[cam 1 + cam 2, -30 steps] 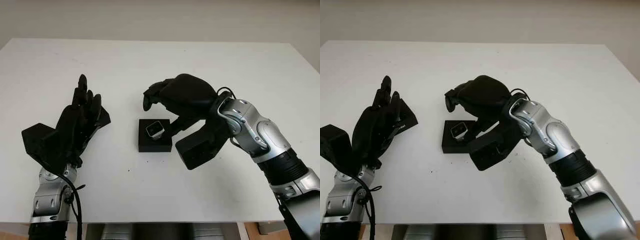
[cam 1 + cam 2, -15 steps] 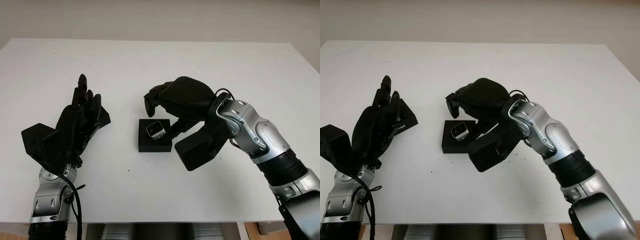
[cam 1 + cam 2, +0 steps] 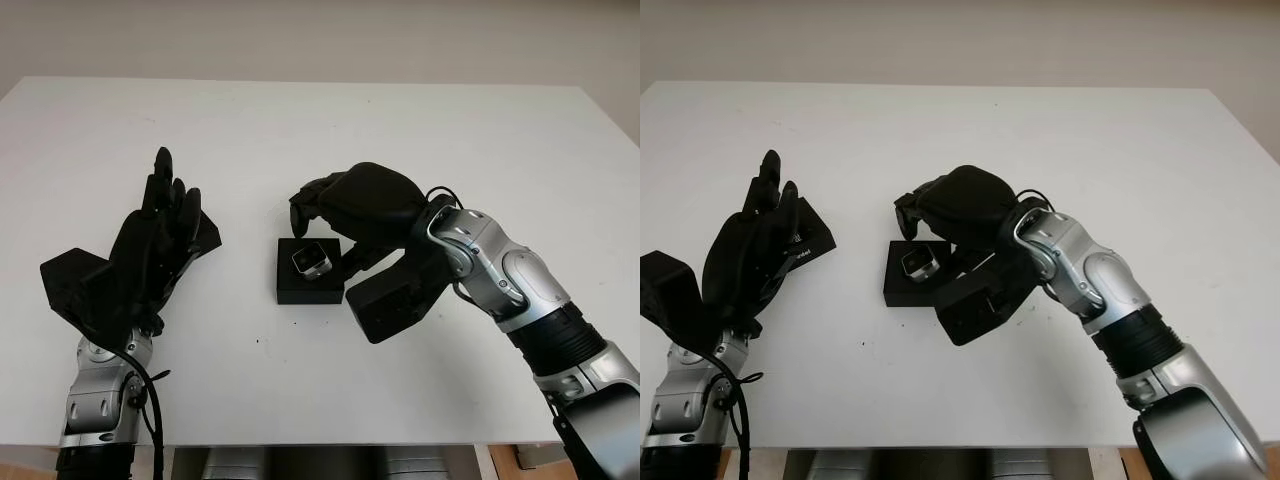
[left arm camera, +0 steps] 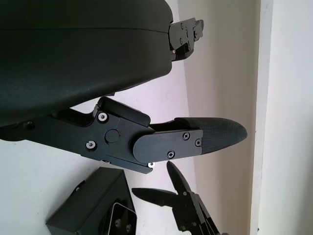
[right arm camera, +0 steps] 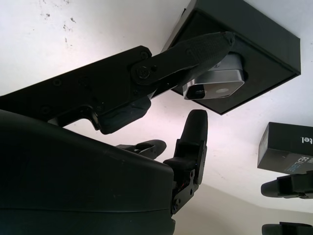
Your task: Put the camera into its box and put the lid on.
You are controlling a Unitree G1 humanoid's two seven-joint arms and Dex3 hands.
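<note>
Looking down from the left eye view, the white bench point(image 3: 400, 130) carries a black box point(image 3: 309, 271) near its middle, with the small silver camera point(image 3: 312, 260) sitting tilted in the box's recess. The right robot hand point(image 3: 335, 215) is arched over the box's far and right side, its fingers curled downward around the camera; whether they grip it cannot be told from here. The left robot hand point(image 3: 150, 245) stands well to the left of the box, fingers pointing away from the robot, holding nothing. A black lid point(image 3: 205, 238) lies on the bench just behind that hand.

From the right eye view the same layout appears: the lid point(image 3: 805, 238) lies partly hidden behind the left robot hand point(image 3: 750, 250), well apart from the box point(image 3: 908, 273).

At the left wrist view, the left robot hand's fingers point(image 4: 195, 139) extend over the bench without anything between them, and the lid point(image 4: 93, 208) lies on the bench beneath.

At the right wrist view, one finger point(image 5: 195, 54) of the right robot hand is beside the camera point(image 5: 215, 83), which sits askew in the box point(image 5: 254, 39); another finger point(image 5: 193, 134) stands just beside the camera, apart from it.
</note>
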